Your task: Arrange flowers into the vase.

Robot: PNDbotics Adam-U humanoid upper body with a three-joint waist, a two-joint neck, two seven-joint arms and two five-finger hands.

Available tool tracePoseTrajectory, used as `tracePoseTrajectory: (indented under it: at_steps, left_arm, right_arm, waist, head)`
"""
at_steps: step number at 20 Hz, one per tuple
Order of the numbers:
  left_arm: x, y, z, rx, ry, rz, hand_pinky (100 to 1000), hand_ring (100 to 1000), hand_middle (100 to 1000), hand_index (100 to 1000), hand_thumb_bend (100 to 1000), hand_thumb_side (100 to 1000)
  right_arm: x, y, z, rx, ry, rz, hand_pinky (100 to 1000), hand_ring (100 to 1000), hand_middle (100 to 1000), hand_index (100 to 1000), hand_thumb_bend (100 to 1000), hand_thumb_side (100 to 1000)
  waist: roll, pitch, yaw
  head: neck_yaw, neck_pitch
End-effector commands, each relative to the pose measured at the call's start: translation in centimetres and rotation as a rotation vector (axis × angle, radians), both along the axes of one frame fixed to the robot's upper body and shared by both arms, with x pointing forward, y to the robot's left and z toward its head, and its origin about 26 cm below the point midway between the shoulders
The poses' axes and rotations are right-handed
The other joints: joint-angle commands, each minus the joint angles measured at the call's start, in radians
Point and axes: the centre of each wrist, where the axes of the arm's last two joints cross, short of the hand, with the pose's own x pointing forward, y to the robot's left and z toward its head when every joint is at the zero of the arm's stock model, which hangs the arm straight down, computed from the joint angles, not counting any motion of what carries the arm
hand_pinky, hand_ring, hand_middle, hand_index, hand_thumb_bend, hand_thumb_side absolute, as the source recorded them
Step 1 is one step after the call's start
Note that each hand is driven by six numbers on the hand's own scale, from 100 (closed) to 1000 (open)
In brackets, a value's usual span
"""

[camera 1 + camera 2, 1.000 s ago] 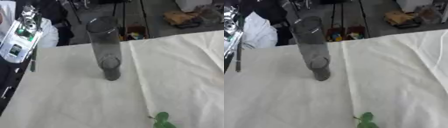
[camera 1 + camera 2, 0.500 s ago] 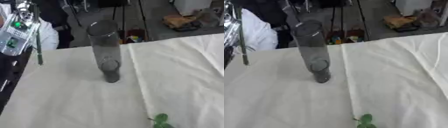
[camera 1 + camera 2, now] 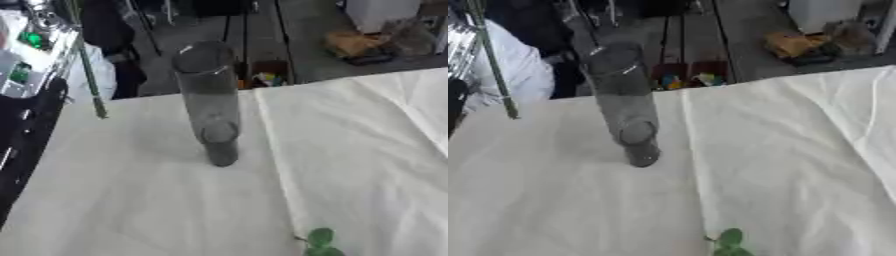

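Vase (image 3: 210,100): tall clear glass cylinder on creased cloth (image 3: 350,165); thin green stem (image 3: 87,75) upper left; gripper beside it.

Bench under a cream cloth, a vase standing on it.

The bench (image 3: 131,200) is draped in a creased cloth (image 3: 367,150). A tall clear vase (image 3: 210,100) stands upright near its far edge. Small green leaves (image 3: 319,242) lie at the near edge, well apart from the vase.

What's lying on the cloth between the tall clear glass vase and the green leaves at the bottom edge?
Nothing: between the tall clear glass vase and the green leaves only bare white cloth with a fold shows, in both eye views.
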Motion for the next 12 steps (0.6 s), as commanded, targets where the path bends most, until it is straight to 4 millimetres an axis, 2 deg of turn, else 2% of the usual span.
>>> tracePoseTrajectory:
  at_steps: [1, 12]
  left_arm:
    - [-0.5, 0.3, 2.0, -0.037, -0.064, -0.009, 100, 100, 100, 100, 100, 524]
    - [-0.8, -0.9, 4.5, -0.059, -0.168, -0.026, 100, 100, 100, 100, 100, 513]
  right_arm:
    - [-0.3, -0.1, 0.6, -0.022, -0.018, 0.009, 642, 642, 522, 633, 100, 970]
    - [-0.5, -0.4, 0.1, -0.033, 0.007, 0.008, 643, 643, 520, 635, 100, 973]
  waist:
    - [-0.003, -0.028, -0.001]
    - [-0.001, -0.048, -0.014]
  head:
    - [0.006, -0.005]
    - [0.036, 0.009]
